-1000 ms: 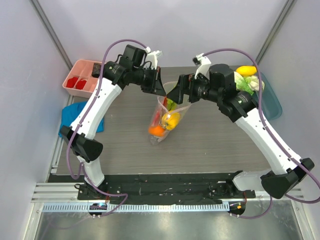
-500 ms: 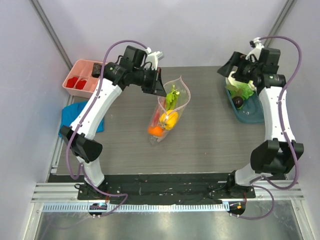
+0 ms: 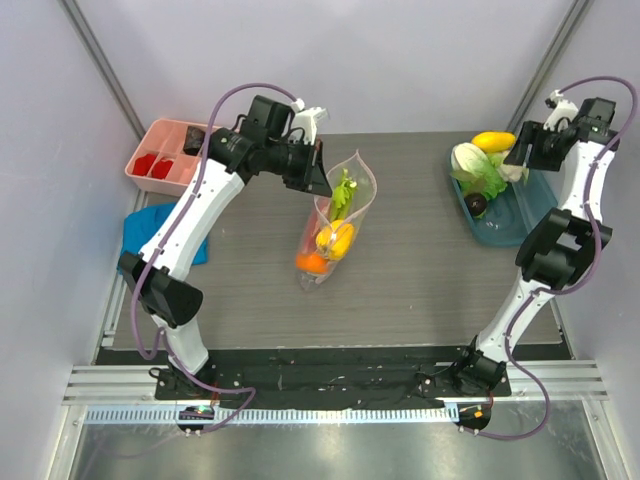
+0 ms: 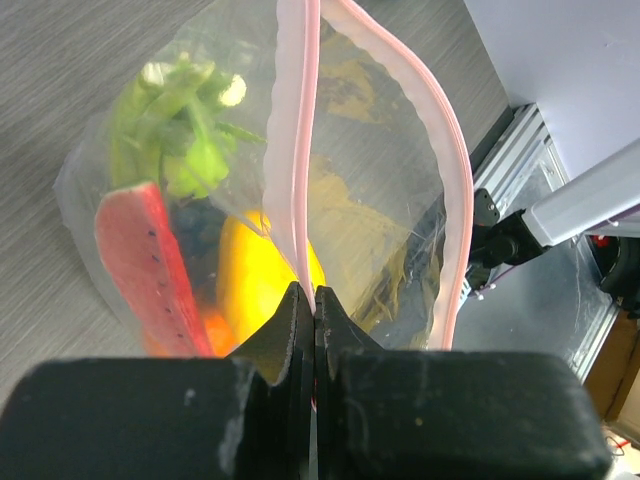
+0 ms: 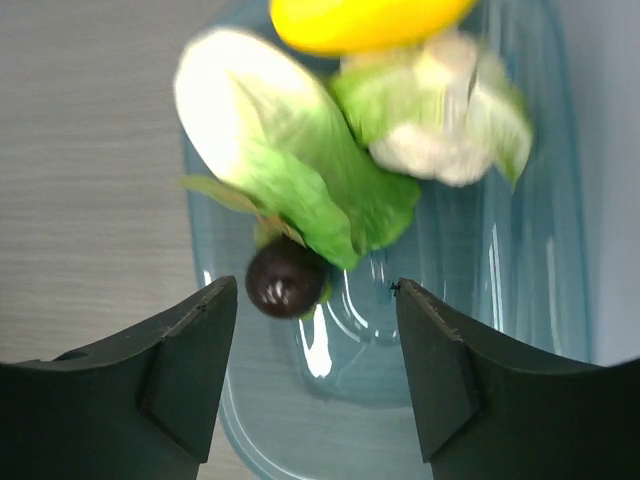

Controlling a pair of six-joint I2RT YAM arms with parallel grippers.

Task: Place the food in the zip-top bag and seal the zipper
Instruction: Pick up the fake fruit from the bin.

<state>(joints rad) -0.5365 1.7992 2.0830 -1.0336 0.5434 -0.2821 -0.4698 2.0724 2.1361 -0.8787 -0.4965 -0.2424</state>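
Note:
The zip-top bag [image 3: 340,215] hangs clear of the table, its mouth gaping. My left gripper [image 3: 322,183] [image 4: 315,295] is shut on the near side of the pink zipper [image 4: 298,150]. Inside the bag are a green leek [image 4: 170,130], a watermelon slice [image 4: 145,260], a yellow fruit [image 4: 255,280] and an orange [image 3: 312,262]. My right gripper [image 3: 522,152] [image 5: 315,290] is open and empty above the blue tray [image 5: 540,250]. In that tray lie pale green cabbage [image 5: 290,150], a yellow fruit [image 5: 360,20] and a dark grape [image 5: 285,280]; the grape is just ahead of the left finger.
A pink compartment tray [image 3: 165,155] with red pieces stands at the back left. A blue cloth [image 3: 150,225] lies in front of it. The blue tray [image 3: 505,230] sits against the right wall, and the enclosure walls stand close on both sides.
My right arm has swung from the bag's mouth to the blue tray at the far right, its jaws narrowing a little. The left gripper and bag have stayed put.

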